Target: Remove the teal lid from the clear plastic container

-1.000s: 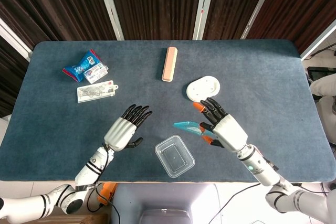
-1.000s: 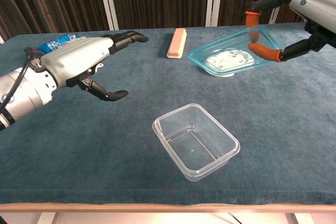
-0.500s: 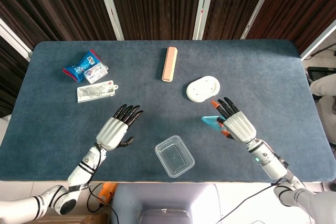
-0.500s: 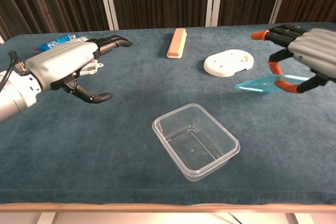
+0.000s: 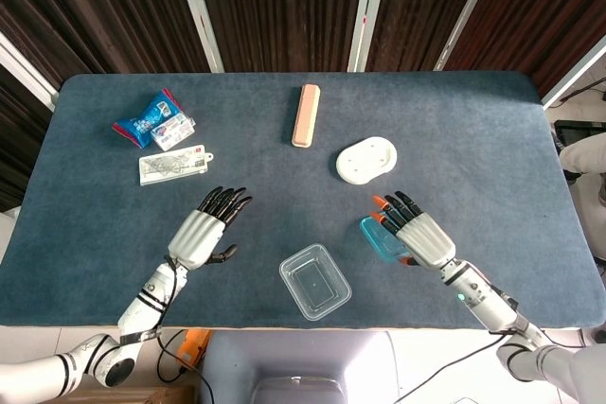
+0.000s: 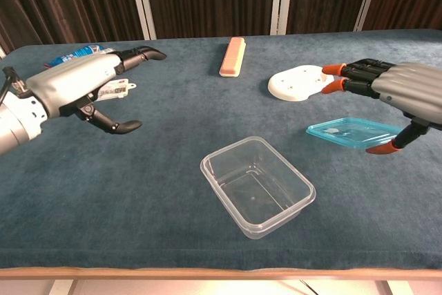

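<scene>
The clear plastic container [image 5: 315, 281] [image 6: 257, 186] stands lidless near the table's front edge. To its right the teal lid [image 5: 379, 237] [image 6: 352, 132] is tilted, its front edge raised off the blue cloth. My right hand [image 5: 417, 237] [image 6: 400, 94] hovers over the lid's right part with fingers spread; its thumb is at the lid's front edge, and I see no grip on it. My left hand [image 5: 204, 234] [image 6: 76, 84] hangs left of the container, fingers stretched out, holding nothing.
A white round disc [image 5: 366, 159] [image 6: 300, 82] lies behind the lid. A pinkish bar [image 5: 305, 114] [image 6: 233, 56] sits at the back middle. A blue snack packet [image 5: 144, 118] and a white card packet [image 5: 173, 164] lie at the far left.
My right hand has come down and to the right, and the teal lid is lower but still tilted. My left hand drew back a little leftward.
</scene>
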